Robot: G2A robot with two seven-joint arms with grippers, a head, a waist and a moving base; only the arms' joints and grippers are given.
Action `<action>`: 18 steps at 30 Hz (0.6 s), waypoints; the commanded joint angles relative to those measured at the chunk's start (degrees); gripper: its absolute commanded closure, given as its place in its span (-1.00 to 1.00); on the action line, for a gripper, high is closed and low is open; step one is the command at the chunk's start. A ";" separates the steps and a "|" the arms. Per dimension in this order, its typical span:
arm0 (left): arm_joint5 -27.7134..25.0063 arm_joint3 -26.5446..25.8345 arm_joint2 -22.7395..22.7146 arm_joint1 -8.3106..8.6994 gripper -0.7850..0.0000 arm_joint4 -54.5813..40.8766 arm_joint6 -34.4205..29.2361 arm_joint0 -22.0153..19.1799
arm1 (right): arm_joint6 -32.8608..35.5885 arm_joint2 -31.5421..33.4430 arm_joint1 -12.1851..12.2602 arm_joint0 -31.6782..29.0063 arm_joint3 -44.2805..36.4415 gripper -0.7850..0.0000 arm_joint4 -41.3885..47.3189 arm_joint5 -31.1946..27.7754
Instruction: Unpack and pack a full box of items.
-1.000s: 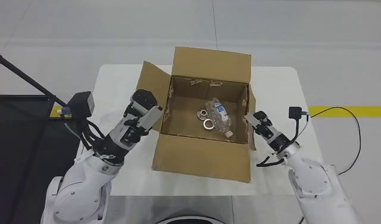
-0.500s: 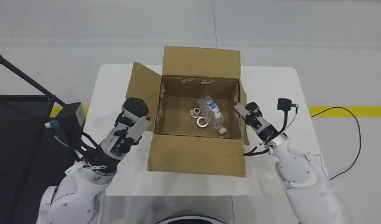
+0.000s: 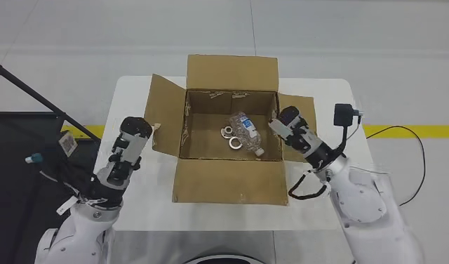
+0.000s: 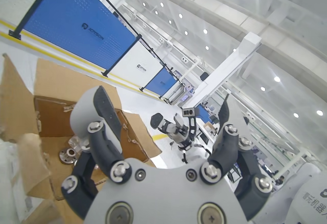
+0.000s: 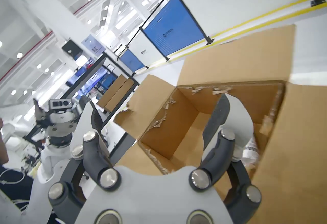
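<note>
Table (image 3: 323, 95), box (image 3: 228, 183) — left gripper (image 4: 163, 97), right gripper (image 5: 158, 106) flanking

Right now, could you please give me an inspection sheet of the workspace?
Surface: white table, carrying one box.
Job's things: open cardboard box, flaps spread out; inside lie a clear plastic bottle and two metal flanges.
Clutter: nothing seen.
Grippers: left gripper open, outside the box beside the nearest flap; right gripper open, at the rim of the box's wall on its side.
Cables: black cable on the floor near the right arm.
Surroundings: grey floor with a yellow line; blue and white partitions.
</note>
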 commanded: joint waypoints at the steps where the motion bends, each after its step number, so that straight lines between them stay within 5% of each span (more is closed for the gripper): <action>1: -0.01 0.00 -1.34 0.07 -1.00 -0.24 0.96 0.79 | 2.65 -1.88 -0.12 1.48 -2.18 -1.00 -0.18 1.01; 18: -0.27 0.00 -3.60 0.28 -1.00 -2.03 1.32 2.72 | 2.37 -4.38 -0.44 4.37 -4.94 -1.00 -5.22 3.42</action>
